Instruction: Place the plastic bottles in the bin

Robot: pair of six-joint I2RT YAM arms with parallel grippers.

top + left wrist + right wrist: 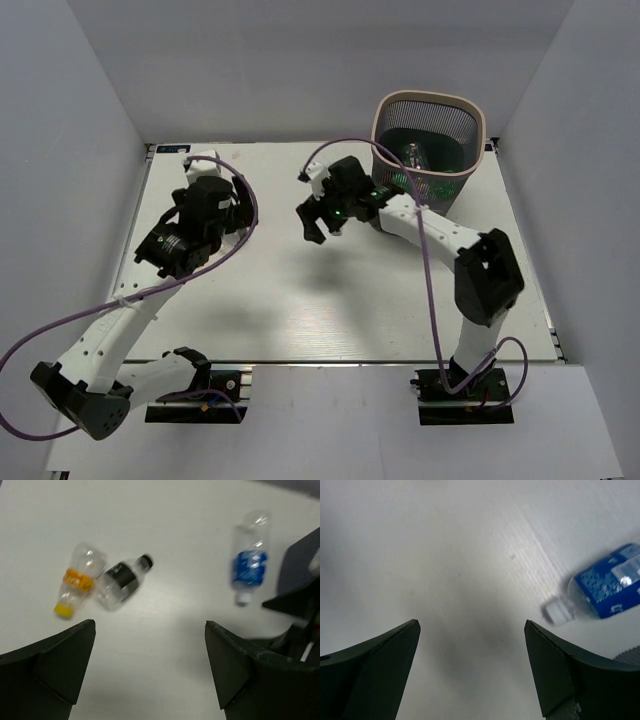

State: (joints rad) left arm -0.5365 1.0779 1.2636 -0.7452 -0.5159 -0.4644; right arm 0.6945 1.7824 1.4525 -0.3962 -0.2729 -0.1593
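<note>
We judge the job partly done. From above, the bin (430, 112) stands at the far right corner of the surface (300, 320), and at least one green bottle (412, 155) already lies inside it. How many others are in there with it we cannot tell through the mesh.

At least three bottles are left, all lying on their sides on the surface in the left wrist view. An orange-labelled bottle (75, 587) with a yellow cap rests against a black-labelled bottle (120, 582) with a dark cap. A blue-labelled bottle (250, 562) with a white cap lies well apart from them on the right. All three are clear, look empty, and are small and light, so we expect them to roll or skid if nudged. We cannot pick them out in the top view, where the arms seem to cover them.

The left gripper (150, 624) is spread wide and holds nothing, hanging over bare surface on the near side of the orange and black pair. The right gripper (472, 622) is also spread and empty. In its own view the blue-labelled bottle sits to the right, outside its fingers, so we judge it is not yet lined up for a grasp.
</note>
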